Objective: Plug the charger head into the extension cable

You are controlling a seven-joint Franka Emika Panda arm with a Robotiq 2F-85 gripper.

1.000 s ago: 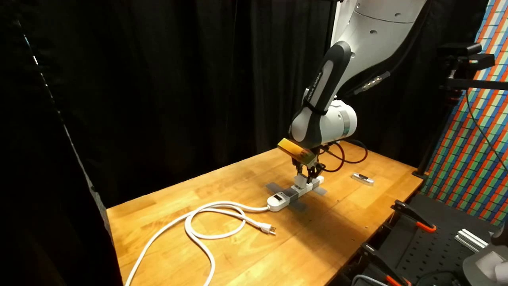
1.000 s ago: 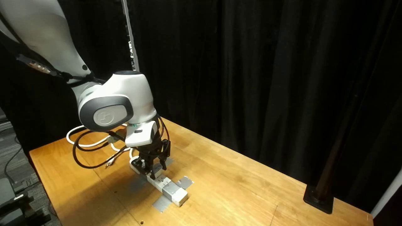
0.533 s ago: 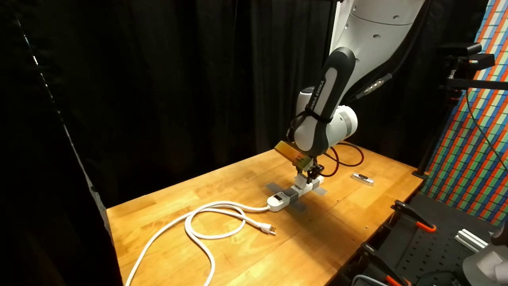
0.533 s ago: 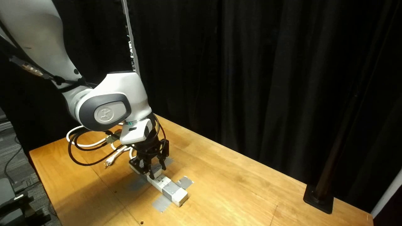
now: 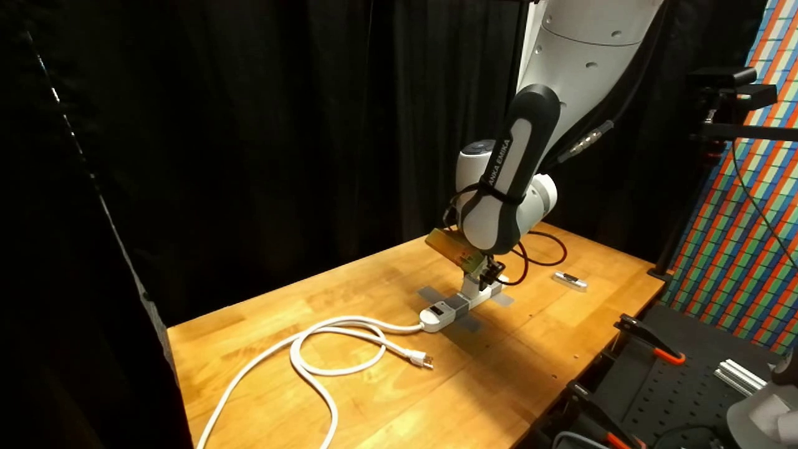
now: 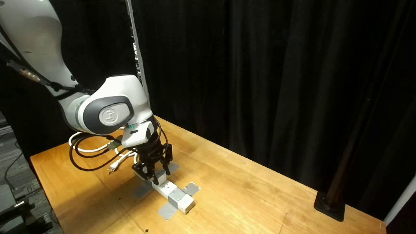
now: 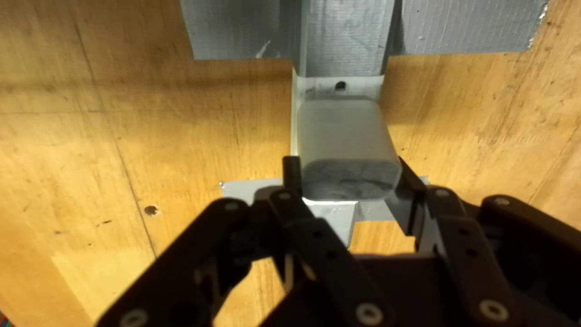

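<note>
The charger head (image 7: 342, 129) is a whitish-grey block standing on the white socket strip of the extension cable (image 7: 373, 85). In an exterior view it stands on the strip (image 6: 161, 178), towards the strip's middle. My gripper (image 7: 349, 177) has one finger against each side of it, near its top face. The same gripper (image 6: 162, 178) points down with a tilt. I cannot see the prongs or whether the block sits flush. A socket hole shows just past the block. The strip (image 5: 437, 315) is taped down, and its white cord runs off in loops.
Grey tape strips (image 7: 472, 27) cross the socket strip onto the wooden table. The cord's own plug (image 5: 419, 358) lies loose on the table. A small silver and dark item (image 5: 570, 280) lies to the right. Clamps (image 5: 648, 340) grip the table edge. A black pole base (image 6: 329, 210) stands at the far corner.
The arm's wrist has tilted and shifted, leftwards in both exterior views, over about a second. The fingers have stayed around the charger head, which has stayed at about the same place on the strip.
</note>
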